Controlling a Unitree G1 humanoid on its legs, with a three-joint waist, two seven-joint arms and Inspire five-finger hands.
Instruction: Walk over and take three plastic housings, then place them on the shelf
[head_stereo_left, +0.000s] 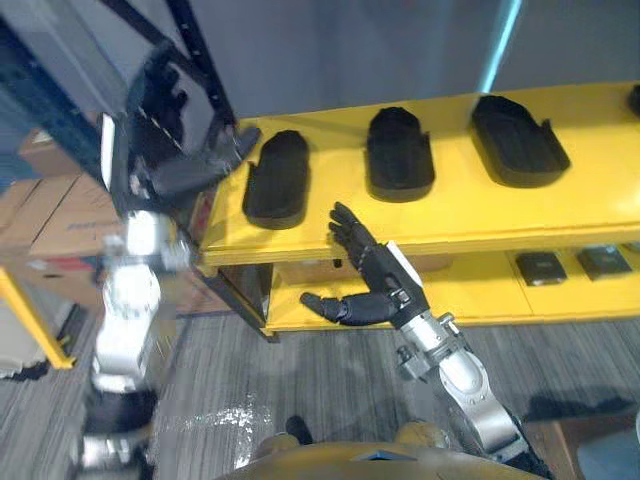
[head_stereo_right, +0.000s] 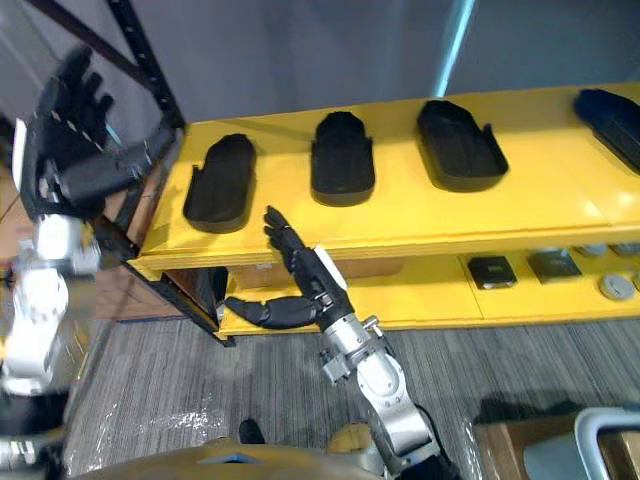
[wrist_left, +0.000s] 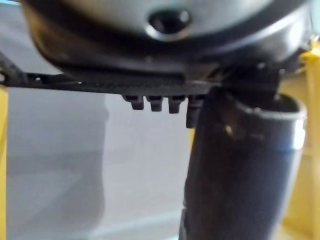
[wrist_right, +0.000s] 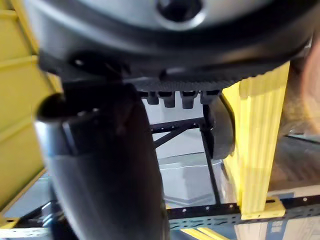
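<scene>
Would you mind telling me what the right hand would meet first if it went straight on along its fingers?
Likely the leftmost black housing on the yellow shelf: the open right hand points at it. Depth is unclear, so the shelf's front edge may come first.

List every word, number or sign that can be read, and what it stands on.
No text can be read.
The housings and the shelf show no print.
The small parts on the lower shelf and the cardboard boxes are too blurred to tell.
</scene>
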